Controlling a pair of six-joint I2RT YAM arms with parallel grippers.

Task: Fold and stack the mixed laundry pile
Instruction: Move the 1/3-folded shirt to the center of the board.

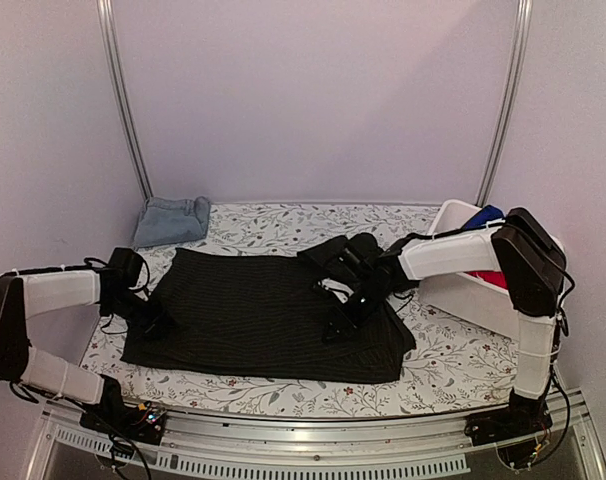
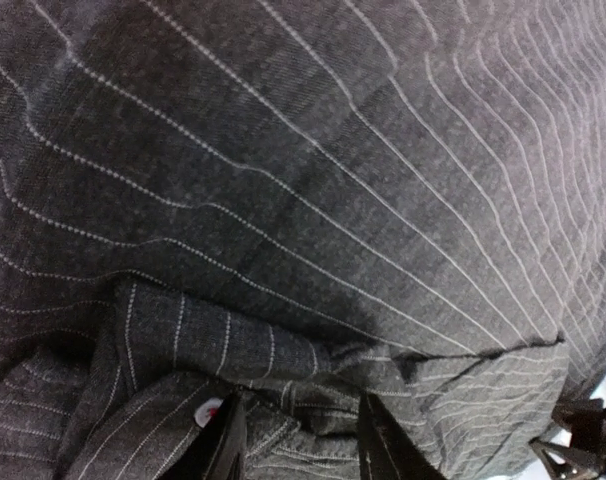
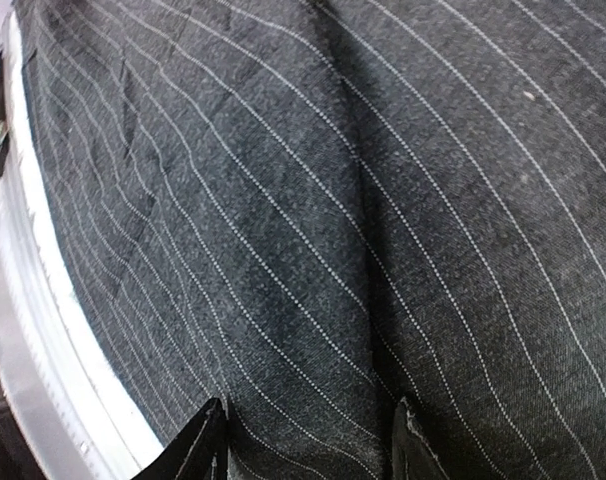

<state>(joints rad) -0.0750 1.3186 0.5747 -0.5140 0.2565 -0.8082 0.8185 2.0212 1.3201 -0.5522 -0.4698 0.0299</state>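
Black pinstriped collared shirt (image 1: 253,310) lies spread across the floral-covered bench (image 1: 283,395). Your left jaws straddle its rucked edge; whether they grip it cannot be told. Your right jaws stand part open astride a raised fold. A one-sided lift could slip the edge or drag the shirt askew.

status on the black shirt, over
Left gripper astride bunched fold of black pinstriped cloth shirt, grip unclear. Right gripper part open, astride a raised fold. Nothing in the way.
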